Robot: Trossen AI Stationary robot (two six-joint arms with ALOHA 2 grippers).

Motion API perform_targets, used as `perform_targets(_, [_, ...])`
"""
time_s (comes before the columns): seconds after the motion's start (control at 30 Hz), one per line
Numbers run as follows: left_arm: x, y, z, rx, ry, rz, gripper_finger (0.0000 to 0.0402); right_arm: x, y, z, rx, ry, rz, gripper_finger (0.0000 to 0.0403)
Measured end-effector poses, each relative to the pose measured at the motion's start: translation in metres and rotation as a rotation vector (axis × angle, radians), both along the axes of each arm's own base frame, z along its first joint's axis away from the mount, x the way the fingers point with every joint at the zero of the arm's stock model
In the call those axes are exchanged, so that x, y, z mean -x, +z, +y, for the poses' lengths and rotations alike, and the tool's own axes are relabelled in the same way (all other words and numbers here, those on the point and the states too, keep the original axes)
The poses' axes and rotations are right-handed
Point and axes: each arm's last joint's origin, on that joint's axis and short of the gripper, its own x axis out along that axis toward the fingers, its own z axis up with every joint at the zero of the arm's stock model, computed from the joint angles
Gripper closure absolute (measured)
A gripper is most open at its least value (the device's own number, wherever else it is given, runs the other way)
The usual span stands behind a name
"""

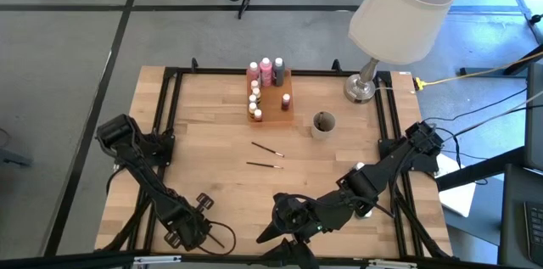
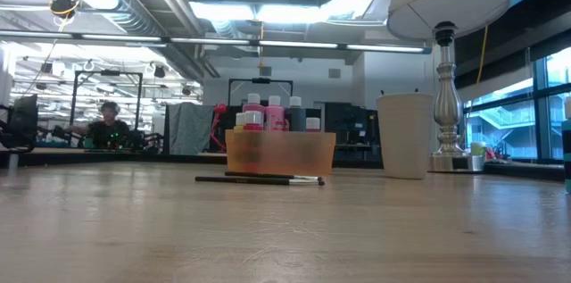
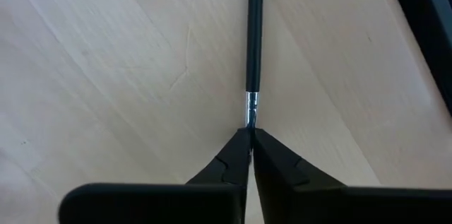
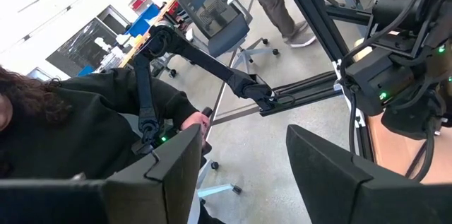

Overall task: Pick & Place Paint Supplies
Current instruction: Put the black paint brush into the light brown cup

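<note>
Lying pinched by its end between shut left fingers point(image 3: 248, 155): paintbrush point(image 3: 254, 33).

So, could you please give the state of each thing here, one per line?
Left gripper: shut on a brush, near the table's front edge.
Brush: held by its metal end, handle pointing away.
Right gripper: open, empty, at the front edge, facing the room.
Two brushes: lying flat mid-table.
Bottles: upright in the tray.
Tray: on the table, holding bottles.
Cup: upright.
Lamp: standing, unlit.
</note>
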Motion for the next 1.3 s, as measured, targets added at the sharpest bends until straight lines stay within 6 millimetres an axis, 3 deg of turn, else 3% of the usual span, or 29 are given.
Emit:
perform_targets(0.27, [0.0007,-0.0003,0.0002,-0.014,0.009,-0.008,0.0348,-0.0001,0.0000,-0.0001,0.000,-0.001,0.000,0.0190])
perform_targets(0.67, [0.0011,-0.0004,0.0011,-0.020,0.009,0.002,0.0361,-0.0002,-0.0001,-0.0003,0.000,-0.002,0.000,0.0190])
perform_targets(1.3, [0.0021,0.0004,0.0016,-0.007,0.048,0.029,0.0314,-0.0005,-0.0001,-0.0007,0.000,-0.003,0.000,0.0190])
